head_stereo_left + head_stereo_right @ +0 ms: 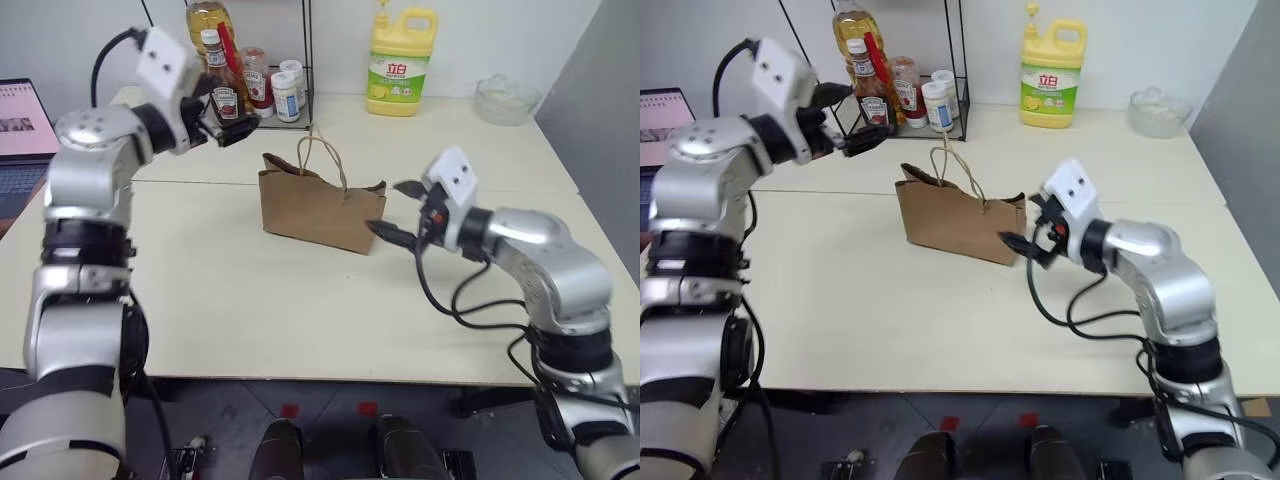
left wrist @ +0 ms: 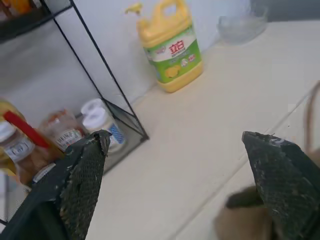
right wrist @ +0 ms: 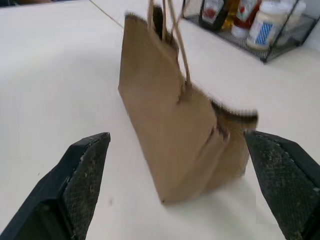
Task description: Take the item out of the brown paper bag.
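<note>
Right gripper (image 1: 392,210) gapes wide, empty — brown paper bag (image 1: 318,208) upright just ahead; left gripper (image 1: 226,112) likewise agape, empty.

The brown paper bag (image 1: 318,208) stands upright near the middle of the table (image 1: 300,310), its cord handles (image 1: 322,155) rising above its mouth. Behind it to the left, a wire rack (image 1: 930,90) at the table's back edge holds sauce bottles (image 1: 880,95) and jars (image 1: 940,100). The detergent jug (image 1: 400,65) stands along the back edge right of the rack, and a bowl (image 1: 505,100) sits toward the back right corner.
</note>
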`<state>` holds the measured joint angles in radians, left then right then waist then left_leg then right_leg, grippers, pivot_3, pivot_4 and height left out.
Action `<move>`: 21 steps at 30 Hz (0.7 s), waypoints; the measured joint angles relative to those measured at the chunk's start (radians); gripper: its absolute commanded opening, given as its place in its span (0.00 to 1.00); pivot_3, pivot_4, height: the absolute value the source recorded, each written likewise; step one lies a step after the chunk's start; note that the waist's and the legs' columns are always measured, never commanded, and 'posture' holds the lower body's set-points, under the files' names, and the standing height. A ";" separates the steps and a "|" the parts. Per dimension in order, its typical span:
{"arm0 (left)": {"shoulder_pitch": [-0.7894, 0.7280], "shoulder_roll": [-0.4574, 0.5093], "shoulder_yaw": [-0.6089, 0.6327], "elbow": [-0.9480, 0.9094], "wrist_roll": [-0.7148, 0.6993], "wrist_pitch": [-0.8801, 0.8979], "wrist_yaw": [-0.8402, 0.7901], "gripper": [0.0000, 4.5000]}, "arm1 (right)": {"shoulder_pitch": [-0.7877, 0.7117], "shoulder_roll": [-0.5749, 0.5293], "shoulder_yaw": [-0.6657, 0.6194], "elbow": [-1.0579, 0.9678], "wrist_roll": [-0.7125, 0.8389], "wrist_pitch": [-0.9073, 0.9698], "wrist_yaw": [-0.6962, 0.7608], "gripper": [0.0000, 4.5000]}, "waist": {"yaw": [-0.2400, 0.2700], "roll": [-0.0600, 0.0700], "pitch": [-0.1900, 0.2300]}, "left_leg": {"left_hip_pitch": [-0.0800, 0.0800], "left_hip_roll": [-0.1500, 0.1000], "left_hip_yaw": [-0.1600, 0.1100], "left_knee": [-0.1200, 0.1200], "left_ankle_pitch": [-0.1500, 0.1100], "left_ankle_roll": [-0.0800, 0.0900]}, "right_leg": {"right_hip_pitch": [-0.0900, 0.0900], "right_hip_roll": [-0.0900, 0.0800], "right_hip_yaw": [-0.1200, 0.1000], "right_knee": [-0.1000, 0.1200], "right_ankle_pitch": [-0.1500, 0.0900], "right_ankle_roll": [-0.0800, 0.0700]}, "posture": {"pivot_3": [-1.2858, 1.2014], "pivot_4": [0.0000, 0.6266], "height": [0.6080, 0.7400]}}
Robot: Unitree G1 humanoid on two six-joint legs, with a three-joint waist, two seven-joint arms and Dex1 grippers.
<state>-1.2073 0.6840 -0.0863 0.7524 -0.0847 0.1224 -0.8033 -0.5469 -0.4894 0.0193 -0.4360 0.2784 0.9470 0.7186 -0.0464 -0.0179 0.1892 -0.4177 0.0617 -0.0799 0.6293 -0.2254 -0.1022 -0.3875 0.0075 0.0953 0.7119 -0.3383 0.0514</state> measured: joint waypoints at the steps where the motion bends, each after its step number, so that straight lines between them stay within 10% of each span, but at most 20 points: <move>1: -0.012 -0.013 -0.021 0.047 0.033 -0.039 0.010 1.00 | 0.026 0.000 0.002 -0.010 0.004 0.008 -0.008 1.00 | -0.002 0.000 0.000 | 0.000 0.000 0.000 0.000 0.000 0.000 | 0.000 0.000 0.000 0.000 0.000 0.000 | 0.52 0.24 1.00; 12: -0.083 -0.091 -0.140 0.322 0.231 -0.254 -0.114 1.00 | 0.147 0.034 0.060 -0.021 -0.032 -0.036 -0.181 1.00 | -0.017 0.000 0.000 | 0.000 0.001 0.000 0.000 0.000 0.000 | -0.001 0.001 0.001 0.001 0.000 0.000 | 0.52 0.24 1.00; 21: 0.224 0.087 -0.141 -0.177 0.136 0.017 -0.531 1.00 | 0.158 0.032 0.064 0.061 -0.031 -0.106 -0.194 1.00 | -0.035 0.000 0.000 | 0.000 0.002 0.000 -0.001 0.002 -0.003 | 0.000 0.001 0.001 0.001 0.000 0.000 | 0.52 0.24 1.00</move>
<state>-0.9831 0.7705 -0.2275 0.5750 0.0516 0.1393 -1.3340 -0.3891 -0.4569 0.0828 -0.3752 0.2475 0.8413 0.5243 -0.0814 -0.0180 0.1893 -0.4174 0.0636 -0.0801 0.6288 -0.2238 -0.1048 -0.3878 0.0089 0.0961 0.7131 -0.3384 0.0515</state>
